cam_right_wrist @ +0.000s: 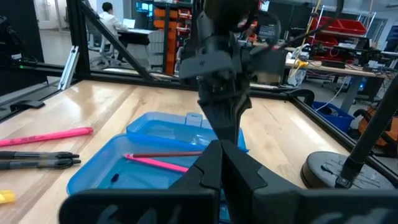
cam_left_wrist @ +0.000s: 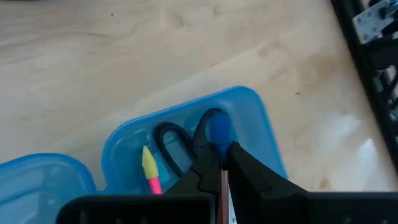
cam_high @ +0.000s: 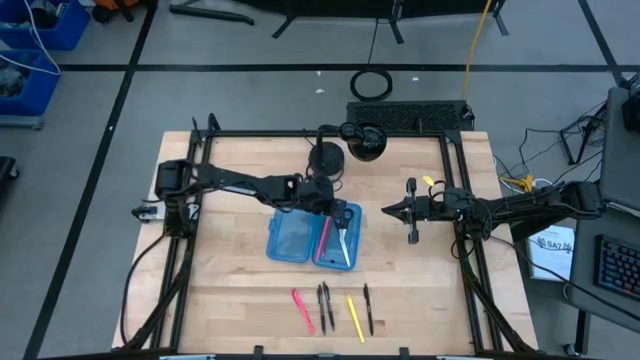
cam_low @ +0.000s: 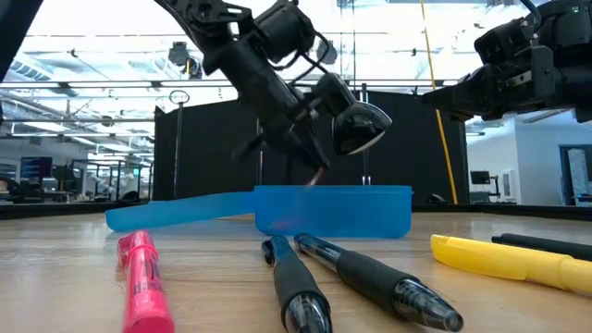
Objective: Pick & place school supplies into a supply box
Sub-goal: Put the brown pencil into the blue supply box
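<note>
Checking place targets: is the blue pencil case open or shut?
Open. The pencil case lies with both halves spread flat; scissors and a pink pen sit in one half.

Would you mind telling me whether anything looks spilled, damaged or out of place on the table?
Nothing stands out. The blue pencil case lies open and flat, and the remaining pens lie in a tidy row on the table.
</note>
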Controlling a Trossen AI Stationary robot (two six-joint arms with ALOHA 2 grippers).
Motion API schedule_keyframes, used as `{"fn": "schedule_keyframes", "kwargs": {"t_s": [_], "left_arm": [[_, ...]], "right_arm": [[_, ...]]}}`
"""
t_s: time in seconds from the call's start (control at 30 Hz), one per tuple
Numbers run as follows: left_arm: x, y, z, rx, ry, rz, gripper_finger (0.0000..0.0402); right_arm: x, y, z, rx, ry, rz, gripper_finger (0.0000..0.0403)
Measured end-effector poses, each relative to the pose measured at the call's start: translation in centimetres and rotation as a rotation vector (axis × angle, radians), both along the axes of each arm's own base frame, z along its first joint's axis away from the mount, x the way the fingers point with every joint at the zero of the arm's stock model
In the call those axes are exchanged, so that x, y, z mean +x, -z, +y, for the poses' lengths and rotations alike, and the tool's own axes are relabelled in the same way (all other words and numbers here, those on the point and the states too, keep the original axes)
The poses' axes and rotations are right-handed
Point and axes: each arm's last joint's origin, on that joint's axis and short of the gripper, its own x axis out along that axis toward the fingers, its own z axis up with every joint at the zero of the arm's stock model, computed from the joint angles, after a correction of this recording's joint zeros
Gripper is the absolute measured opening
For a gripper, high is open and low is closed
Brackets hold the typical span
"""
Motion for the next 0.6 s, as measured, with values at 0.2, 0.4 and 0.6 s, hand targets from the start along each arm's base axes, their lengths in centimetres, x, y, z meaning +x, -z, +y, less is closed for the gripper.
{"fn": "schedule_keyframes", "kwargs": {"t_s": [0.2,0.4,0.6], "left_arm": [[0.2,0.9,0.0,-0.013,-0.007,0.024,0.0016],[0.0,1.3,-0.1,-0.017,-0.007,0.051,0.0016],[-0.2,1.4,0.0,0.0,-0.021,0.083,0.0016]], "right_arm": [[0.0,0.0,0.0,-0.001,0.0,-0.001,0.0],[0.0,0.0,0.0,-0.002,0.0,-0.005,0.0],[0.0,-0.1,0.0,-0.002,0.0,-0.009,0.0]]}}
